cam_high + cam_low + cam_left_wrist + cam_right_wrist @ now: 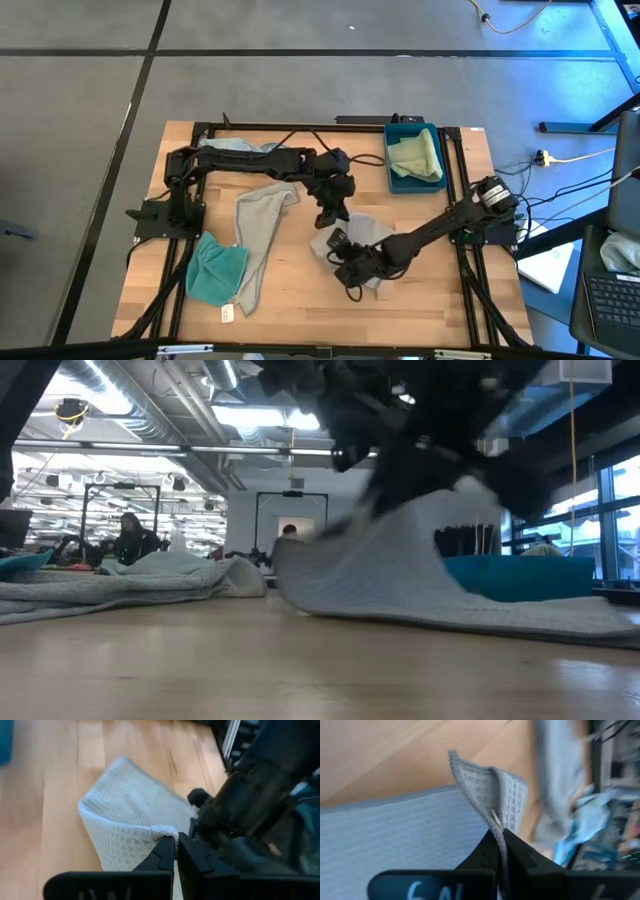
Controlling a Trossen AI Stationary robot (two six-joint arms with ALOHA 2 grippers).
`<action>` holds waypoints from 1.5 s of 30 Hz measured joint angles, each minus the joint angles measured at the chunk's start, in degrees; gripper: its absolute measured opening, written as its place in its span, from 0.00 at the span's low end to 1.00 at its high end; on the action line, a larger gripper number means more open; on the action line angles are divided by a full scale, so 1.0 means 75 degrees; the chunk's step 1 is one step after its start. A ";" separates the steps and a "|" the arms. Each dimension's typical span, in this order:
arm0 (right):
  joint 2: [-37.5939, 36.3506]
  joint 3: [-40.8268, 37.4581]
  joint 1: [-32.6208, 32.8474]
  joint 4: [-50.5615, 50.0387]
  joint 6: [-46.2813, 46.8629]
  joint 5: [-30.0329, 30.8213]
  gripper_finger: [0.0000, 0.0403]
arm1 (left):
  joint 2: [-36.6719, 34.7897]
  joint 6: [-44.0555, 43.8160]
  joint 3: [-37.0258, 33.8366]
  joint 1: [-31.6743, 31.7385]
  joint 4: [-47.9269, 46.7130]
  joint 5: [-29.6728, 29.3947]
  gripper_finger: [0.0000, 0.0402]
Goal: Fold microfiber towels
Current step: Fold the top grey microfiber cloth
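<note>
- Two claws meet at the middle of your counter (pixel 300 300), a pale wooden top with plank seams, set on grey floor marked by dark lines.
- Your left claw (pixel 176 851) is clamped on an edge of the light grey towel (pixel 130 815), which is lifted off the wood there.
- Your right claw (pixel 499 851) pinches a corner of that same towel, its weave standing up between the fingers.
- You have a longer grey towel (pixel 258 235) lying left of centre, a teal towel (pixel 215 270) beside it, and a pale green towel (pixel 416 155) inside the blue tray (pixel 391 178) at the far right.
- Beyond the counter, your low view shows ceiling ducts, strip lights and a seated person (pixel 130 538).
</note>
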 joint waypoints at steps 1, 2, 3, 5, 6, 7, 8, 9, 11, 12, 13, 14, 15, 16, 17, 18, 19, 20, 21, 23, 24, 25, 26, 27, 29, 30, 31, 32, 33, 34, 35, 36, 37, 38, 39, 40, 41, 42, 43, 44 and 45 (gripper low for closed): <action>-0.0052 0.0000 0.0050 -0.0295 0.0267 -0.0057 0.02 | 0.0000 -0.0025 0.0012 -0.0039 0.0189 -0.0051 0.00; -0.0084 0.0000 0.0099 -0.0626 0.0522 -0.0147 0.02 | 0.0000 -0.0096 0.0009 -0.0080 0.0315 -0.0125 0.00; -0.0096 0.0003 0.0148 -0.0895 0.0795 -0.0181 0.02 | 0.0005 -0.0151 0.0009 -0.0122 0.0395 -0.0205 0.00; -0.0099 0.0003 0.0259 -0.1453 0.1257 -0.0177 0.02 | 0.0065 -0.0172 0.0009 -0.0223 0.0685 -0.0396 0.01; -0.0099 0.0003 0.0306 -0.1640 0.1464 -0.0184 0.02 | 0.0083 -0.0174 0.0009 -0.0271 0.0733 -0.0519 0.01; -0.0099 0.0003 0.0351 -0.1772 0.1652 -0.0187 0.02 | 0.0089 -0.0173 0.0009 -0.0310 0.0774 -0.0648 0.01; -0.0102 0.0003 0.0391 -0.1885 0.1840 -0.0177 0.02 | 0.0116 -0.0173 0.0009 -0.0345 0.0870 -0.0791 0.01; -0.0111 0.0003 0.0418 -0.1982 0.2007 -0.0179 0.02 | 0.0190 -0.0175 0.0009 -0.0378 0.1066 -0.0897 0.00; -0.0102 0.0002 0.0484 -0.2156 0.2255 -0.0262 0.02 | 0.0273 -0.0237 0.0005 -0.0412 0.1191 -0.0937 0.00; -0.0102 -0.0003 0.0532 -0.2227 0.2368 -0.0280 0.02 | 0.0317 -0.0309 0.0000 -0.0420 0.1256 -0.0895 0.01; -0.0108 0.0000 0.0571 -0.2249 0.2483 -0.0297 0.02 | 0.0389 -0.0380 0.0005 -0.0435 0.1487 -0.0838 0.01; -0.0111 0.0003 0.0602 -0.2261 0.2640 -0.0369 0.02 | 0.0439 -0.0405 0.0009 -0.0446 0.1578 -0.0829 0.01; -0.0111 0.0003 0.0645 -0.2322 0.2758 -0.0411 0.02 | 0.0454 -0.0414 0.0006 -0.0449 0.1494 -0.0815 0.01; -0.0111 -0.0006 0.0705 -0.2408 0.2848 -0.0403 0.02 | 0.0497 -0.0415 0.0006 -0.0454 0.1538 -0.0815 0.00; -0.0121 -0.0006 0.0765 -0.2428 0.2980 -0.0375 0.02 | 0.0560 -0.0434 0.0009 -0.0467 0.1736 -0.0805 0.00; -0.0133 -0.0003 0.0823 -0.2424 0.3091 -0.0382 0.02 | 0.0599 -0.0500 0.0009 -0.0474 0.1786 -0.0804 0.00; -0.0144 -0.0003 0.0889 -0.2484 0.3208 -0.0379 0.02 | 0.0611 -0.0571 0.0009 -0.0476 0.1772 -0.0789 0.00; -0.0147 -0.0003 0.0954 -0.2562 0.3297 -0.0353 0.02 | 0.0619 -0.0599 0.0008 -0.0476 0.1875 -0.0765 0.01; -0.0164 -0.0003 0.1013 -0.2595 0.3438 -0.0284 0.02 | 0.0664 -0.0604 0.0009 -0.0483 0.2104 -0.0742 0.01; -0.0213 -0.0003 0.1115 -0.2673 0.3715 -0.0320 0.02 | 0.0711 -0.0645 0.0009 -0.0542 0.2302 -0.0771 0.01; -0.0213 -0.0003 0.1184 -0.2705 0.3843 -0.0293 0.02 | 0.0720 -0.0676 0.0009 -0.0569 0.2355 -0.0760 0.00; -0.0219 -0.0003 0.1248 -0.2756 0.3995 -0.0250 0.02 | 0.0768 -0.0686 0.0009 -0.0601 0.2510 -0.0748 0.00; -0.0235 -0.0003 0.1303 -0.2790 0.4154 -0.0290 0.02 | 0.0818 -0.0686 0.0009 -0.0647 0.2709 -0.0770 0.00; -0.0239 -0.0003 0.1356 -0.2782 0.4280 -0.0344 0.02 | 0.0839 -0.0686 0.0009 -0.0695 0.2725 -0.0797 0.01; -0.0241 -0.0003 0.1483 -0.2820 0.4515 -0.0289 0.02 | 0.0854 -0.0575 0.0009 -0.0783 0.2824 -0.0851 0.01; -0.0267 -0.0003 0.1541 -0.2834 0.4657 -0.0287 0.02 | 0.0892 -0.0503 0.0009 -0.0830 0.2962 -0.0941 0.01; -0.0281 -0.0003 0.1589 -0.2843 0.4799 -0.0322 0.02 | 0.0911 -0.0425 0.0009 -0.0871 0.3011 -0.1047 0.01; -0.0283 -0.0003 0.1637 -0.2848 0.4902 -0.0325 0.02 | 0.0918 -0.0405 0.0009 -0.0908 0.3008 -0.1112 0.01; -0.0285 -0.0003 0.1694 -0.2890 0.5042 -0.0276 0.02 | 0.0921 -0.0397 0.0009 -0.0935 0.3053 -0.1189 0.00; -0.0300 -0.0003 0.1739 -0.2983 0.5203 -0.0237 0.02 | 0.0921 -0.0364 0.0009 -0.0959 0.3104 -0.1290 0.00; -0.0310 -0.0003 0.1782 -0.3053 0.5338 -0.0179 0.02 | 0.0921 -0.0317 0.0009 -0.0992 0.3162 -0.1416 0.00; -0.0312 -0.0003 0.1826 -0.3136 0.5483 -0.0121 0.02 | 0.0921 -0.0246 0.0009 -0.1017 0.3179 -0.1561 0.01; -0.0312 -0.0003 0.1874 -0.3235 0.5638 -0.0085 0.02 | 0.0921 -0.0192 0.0009 -0.1034 0.3174 -0.1698 0.01; -0.0312 -0.0003 0.1919 -0.3318 0.5784 -0.0067 0.02 | 0.0921 -0.0163 0.0009 -0.1053 0.3165 -0.1810 0.01; -0.0312 -0.0003 0.1959 -0.3380 0.5935 -0.0065 0.03 | 0.0921 -0.0156 0.0009 -0.1072 0.3158 -0.1872 0.01; -0.0312 -0.0003 0.1996 -0.3426 0.6085 -0.0060 0.03 | 0.0921 -0.0149 0.0009 -0.1082 0.3167 -0.1887 0.01; -0.0312 -0.0003 0.2031 -0.3477 0.6238 -0.0053 0.03 | 0.0921 -0.0142 0.0009 -0.1097 0.3185 -0.1892 0.01; -0.0312 -0.0003 0.2063 -0.3514 0.6362 -0.0053 0.03 | 0.0932 -0.0141 0.0009 -0.1113 0.3198 -0.1905 0.00; -0.0312 -0.0003 0.2106 -0.3508 0.6456 -0.0053 0.03 | 0.1001 -0.0141 0.0009 -0.1129 0.3320 -0.1908 0.00; -0.0312 -0.0003 0.2148 -0.3473 0.6577 -0.0074 0.03 | 0.1054 -0.0141 0.0009 -0.1143 0.3439 -0.1913 0.00; -0.0312 -0.0003 0.2184 -0.3448 0.6637 -0.0108 0.03 | 0.1080 -0.0146 0.0004 -0.1151 0.3399 -0.1897 0.01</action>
